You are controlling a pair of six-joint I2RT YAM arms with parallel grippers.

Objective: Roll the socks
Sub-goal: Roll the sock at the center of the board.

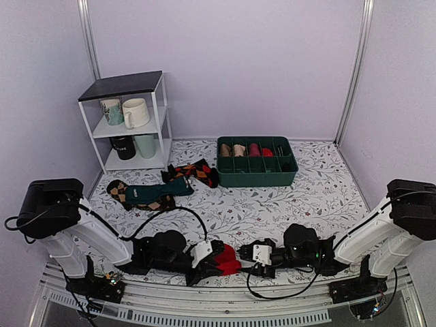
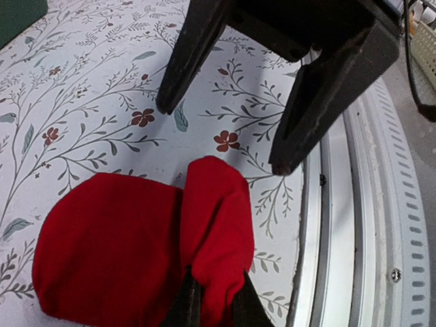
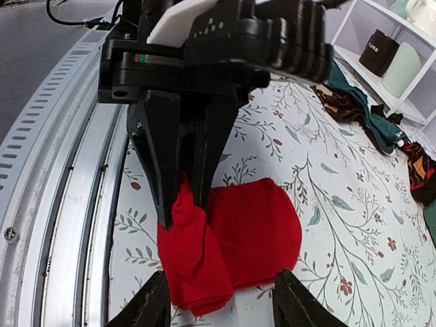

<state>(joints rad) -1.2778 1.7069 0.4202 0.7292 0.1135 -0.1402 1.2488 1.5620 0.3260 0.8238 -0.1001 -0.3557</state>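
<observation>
Left gripper (image 2: 214,286): pressed together, pinching a raised fold of the red socks (image 2: 116,245). The socks form one bunched bundle at lower centre of the overhead frame, on the floral surface (image 1: 272,211). Right gripper (image 2: 221,136): half open, facing the bundle at close range; contact cannot be told. Upper half of the frame: one teal sock (image 1: 157,193), one green tray (image 1: 257,178), and four mugs (image 1: 135,112) on one white shelf (image 1: 122,85).

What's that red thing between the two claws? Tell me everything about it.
The red socks are plain soft knit, bunched into a rounded, partly folded bundle lying on the flowered table by its near edge. The left gripper pinches one raised fold; the open right gripper faces it, apparently not touching.
</observation>
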